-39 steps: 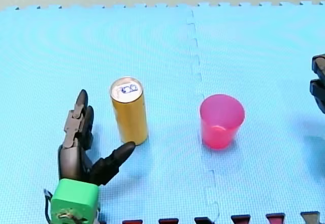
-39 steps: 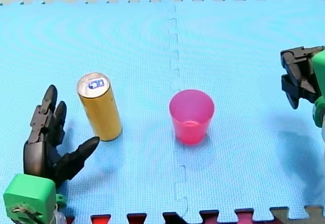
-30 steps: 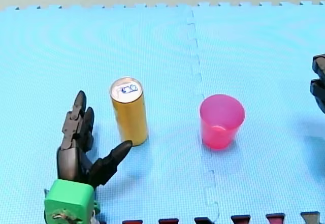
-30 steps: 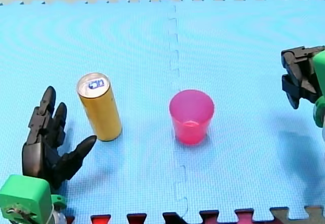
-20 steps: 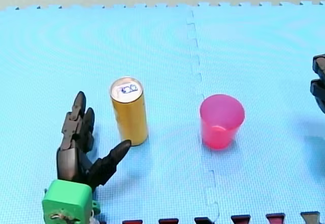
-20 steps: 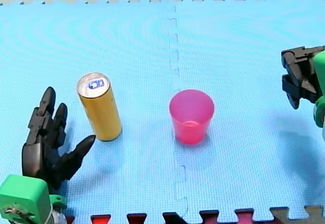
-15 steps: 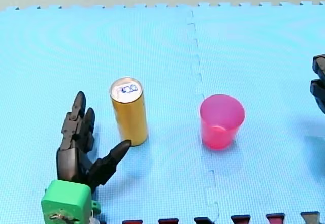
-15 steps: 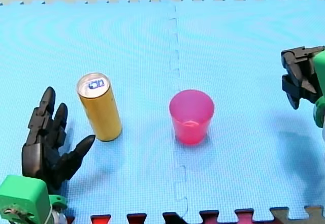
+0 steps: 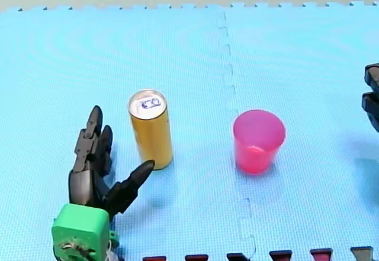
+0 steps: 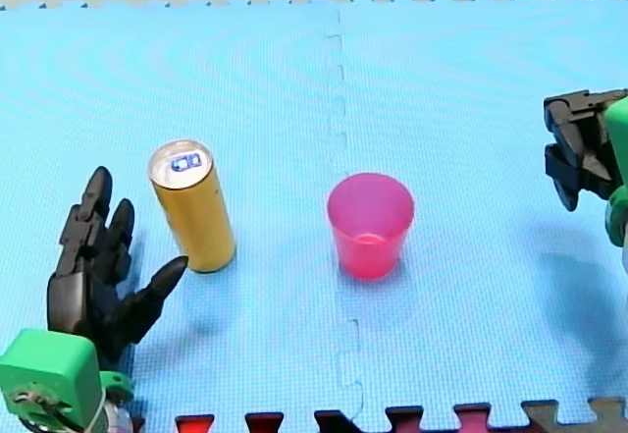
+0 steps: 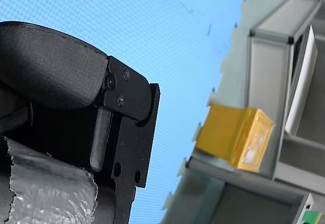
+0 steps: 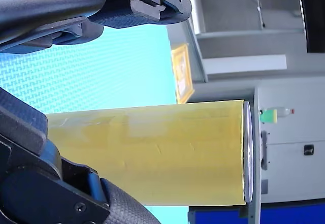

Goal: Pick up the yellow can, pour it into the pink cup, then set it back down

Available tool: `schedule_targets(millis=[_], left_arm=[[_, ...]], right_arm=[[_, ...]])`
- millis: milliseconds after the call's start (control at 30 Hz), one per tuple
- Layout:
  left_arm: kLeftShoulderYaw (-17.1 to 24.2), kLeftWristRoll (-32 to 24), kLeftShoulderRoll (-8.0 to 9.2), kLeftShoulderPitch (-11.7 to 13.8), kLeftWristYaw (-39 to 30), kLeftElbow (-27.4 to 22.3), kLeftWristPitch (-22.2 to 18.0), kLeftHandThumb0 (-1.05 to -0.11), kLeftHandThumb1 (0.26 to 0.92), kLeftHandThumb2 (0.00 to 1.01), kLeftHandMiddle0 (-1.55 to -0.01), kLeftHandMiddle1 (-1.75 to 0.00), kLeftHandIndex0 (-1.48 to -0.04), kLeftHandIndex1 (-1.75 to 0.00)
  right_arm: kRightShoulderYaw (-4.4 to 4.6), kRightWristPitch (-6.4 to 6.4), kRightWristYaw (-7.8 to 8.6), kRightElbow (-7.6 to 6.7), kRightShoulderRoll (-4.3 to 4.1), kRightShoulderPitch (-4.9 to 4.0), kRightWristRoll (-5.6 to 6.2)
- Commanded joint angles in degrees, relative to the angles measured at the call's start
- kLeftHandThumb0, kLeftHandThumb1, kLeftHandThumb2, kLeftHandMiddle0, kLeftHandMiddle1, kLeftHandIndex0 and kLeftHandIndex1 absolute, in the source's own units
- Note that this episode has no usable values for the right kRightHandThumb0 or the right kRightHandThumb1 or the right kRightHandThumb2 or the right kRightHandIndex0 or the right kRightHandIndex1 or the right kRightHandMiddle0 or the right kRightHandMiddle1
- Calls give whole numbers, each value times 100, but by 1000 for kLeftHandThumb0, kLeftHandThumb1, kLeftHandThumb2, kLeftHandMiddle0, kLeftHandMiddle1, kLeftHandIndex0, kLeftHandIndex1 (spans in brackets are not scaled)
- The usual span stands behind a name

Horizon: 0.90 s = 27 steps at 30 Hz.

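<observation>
Standing upright on the blue foam mat (image 9: 195, 54), the yellow can (image 9: 151, 132) is just beside the left robot hand (image 9: 95, 175), which holds nothing.

The left robot hand is low over the mat with its fingers uncurled. The can is in front of it and a little toward its thumb side. The thumb tip (image 9: 145, 167) points at the foot of the can and is very near to it; I cannot tell if they touch. The two long fingers are stretched out on the other side, apart from the can. In the second wrist view the side of the can is close between dark finger parts. The pink cup (image 9: 258, 141) stands upright past the can, well apart from this hand. The right robot hand (image 10: 579, 153) is far on the other side of the cup, with curled fingers and nothing in them.
</observation>
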Motion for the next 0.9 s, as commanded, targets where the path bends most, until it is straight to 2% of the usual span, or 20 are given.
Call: schedule_targets(millis=[0, 167, 400, 600, 867], left_arm=[[-141, 239, 119, -73, 226, -1, 109, -864, 678, 0, -234, 0, -231, 0], [-432, 726, 257, -138, 742, -26, 270, -892, 678, 1, -216, -1, -209, 0], [-607, 904, 322, -271, 1001, -39, 442, -848, 643, 0, -223, -4, -208, 0], [-735, 995, 282, -380, 1170, -85, 550, -856, 649, 3, -241, -9, -221, -4], [-860, 1001, 217, -503, 1163, -176, 654, -919, 678, 9, -229, -3, -197, 0]], right_arm=[[-13, -18, -6, -7, -21, 5, 14], [-5, -49, 20, -7, -31, 18, 6], [-12, -68, 52, -5, -41, 22, 13], [-22, -65, 55, -3, -36, 22, 20], [-46, -79, 54, -6, -26, 20, 35]])
